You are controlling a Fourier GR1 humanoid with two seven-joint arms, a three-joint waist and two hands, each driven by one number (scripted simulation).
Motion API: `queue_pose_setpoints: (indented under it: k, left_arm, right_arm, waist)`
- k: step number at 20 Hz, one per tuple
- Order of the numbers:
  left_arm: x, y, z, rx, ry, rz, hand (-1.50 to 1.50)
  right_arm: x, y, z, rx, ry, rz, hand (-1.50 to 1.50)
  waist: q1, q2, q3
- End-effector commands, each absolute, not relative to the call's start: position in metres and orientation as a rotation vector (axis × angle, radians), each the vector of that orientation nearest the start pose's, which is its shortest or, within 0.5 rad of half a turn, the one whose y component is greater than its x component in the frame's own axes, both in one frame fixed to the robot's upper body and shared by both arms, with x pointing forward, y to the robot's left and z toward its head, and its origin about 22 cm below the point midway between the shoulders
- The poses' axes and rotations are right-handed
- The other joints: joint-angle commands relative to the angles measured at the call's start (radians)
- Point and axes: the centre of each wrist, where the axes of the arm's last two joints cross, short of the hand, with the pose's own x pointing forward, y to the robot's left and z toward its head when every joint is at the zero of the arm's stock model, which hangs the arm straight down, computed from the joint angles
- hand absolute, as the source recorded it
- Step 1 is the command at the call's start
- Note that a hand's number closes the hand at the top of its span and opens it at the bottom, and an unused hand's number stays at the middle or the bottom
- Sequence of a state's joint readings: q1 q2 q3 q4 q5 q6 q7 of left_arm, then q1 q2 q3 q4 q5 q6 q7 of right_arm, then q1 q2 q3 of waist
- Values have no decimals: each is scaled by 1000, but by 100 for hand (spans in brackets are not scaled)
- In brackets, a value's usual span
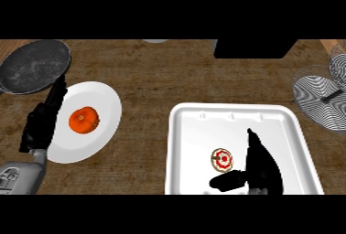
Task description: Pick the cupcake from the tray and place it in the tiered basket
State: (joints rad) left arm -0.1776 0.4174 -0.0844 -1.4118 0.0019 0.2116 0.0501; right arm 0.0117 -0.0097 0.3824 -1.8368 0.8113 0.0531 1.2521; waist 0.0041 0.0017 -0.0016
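The cupcake, round with a red and white top, sits in the lower middle of the white tray. My right hand hovers over the tray just right of the cupcake, fingers straight and pointing away from me, thumb sticking out below the cupcake. It holds nothing. The wire tiered basket stands at the right edge, partly cut off. My left hand rests open at the left, beside the white plate.
A white plate with an orange fruit lies left of the tray. A dark grey pan sits at the back left. A black box stands at the back, above the tray.
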Motion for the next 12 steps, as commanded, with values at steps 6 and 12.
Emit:
queue_pose_setpoints:
  k: [6,12]
  left_arm:
    - [284,301,35,442,-1533,-221,0]
    - [275,299,18,420,-1527,-241,0]
  right_arm:
    - [225,-120,51,-690,-477,336,-150]
    - [238,-116,30,-616,-440,362,150]
  waist:
    - [7,-1,1]
    - [12,1,1]
